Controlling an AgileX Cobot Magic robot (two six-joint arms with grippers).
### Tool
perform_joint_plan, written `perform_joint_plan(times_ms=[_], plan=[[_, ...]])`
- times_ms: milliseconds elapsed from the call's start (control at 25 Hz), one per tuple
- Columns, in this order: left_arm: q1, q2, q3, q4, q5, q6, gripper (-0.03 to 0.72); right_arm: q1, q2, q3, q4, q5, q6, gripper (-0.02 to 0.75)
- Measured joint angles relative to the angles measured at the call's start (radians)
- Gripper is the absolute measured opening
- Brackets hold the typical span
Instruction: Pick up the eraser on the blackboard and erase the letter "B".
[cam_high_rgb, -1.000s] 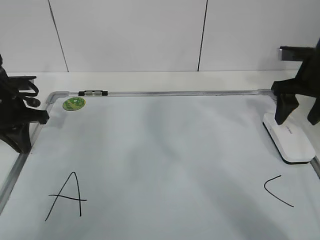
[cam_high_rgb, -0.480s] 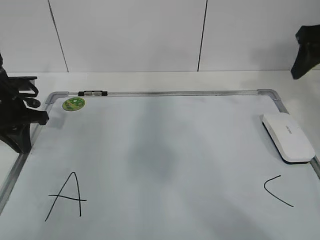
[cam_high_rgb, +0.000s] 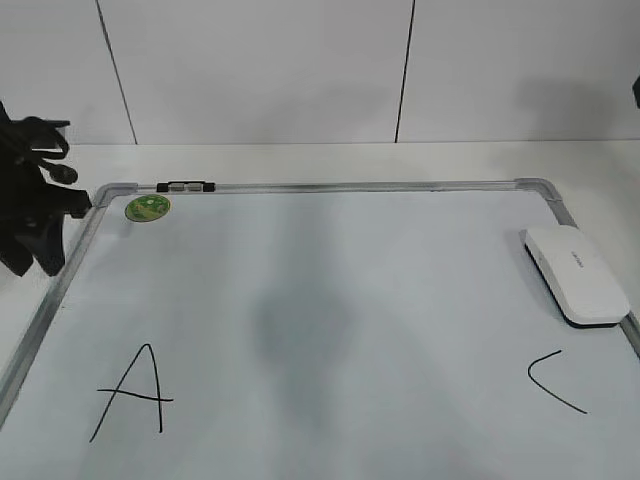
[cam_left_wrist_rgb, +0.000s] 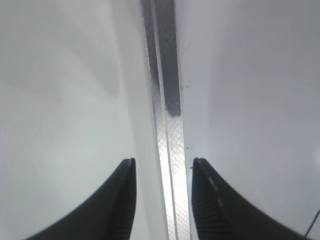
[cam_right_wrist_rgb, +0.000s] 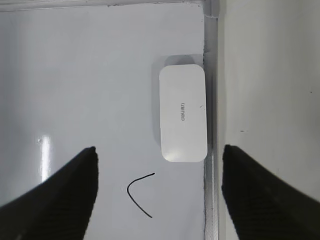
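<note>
The eraser (cam_right_wrist_rgb: 183, 113), a smooth white rounded block, lies on the board (cam_high_rgb: 330, 300) just beside its right metal rim, ahead of and between the right fingers (cam_right_wrist_rgb: 70, 195), its long axis running along their view. Those 2 fingers are spread wide and empty, far nearer than the left fingers (cam_left_wrist_rgb: 120, 200), which are parted and empty over the left rim. No "B" shows, only "A" (cam_high_rgb: 132, 393) and a partial "C" (cam_right_wrist_rgb: 139, 194).

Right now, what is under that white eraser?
The eraser lies flat on the whiteboard, beside its right frame. Whatever the eraser covers cannot be seen; the C sits nearby.

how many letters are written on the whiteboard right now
2: an "A" near the board's front left, and a "C" at front right, just in front of the eraser. No "B" is visible.
</note>
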Motion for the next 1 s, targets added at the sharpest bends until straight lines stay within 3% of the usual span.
perform_joint_plan(times_ms=[520,1000], plan=[[0.0,-0.148,-0.013,0.0,0.091,0.0,0.276,0.0,-0.247,0.249,0.0,0.011,0.002,0.589],[0.0,-0.511,0.243,0.007,0.108,0.0,0.256,0.0,-0.589,0.508,0.0,0.013,0.004,0.587]])
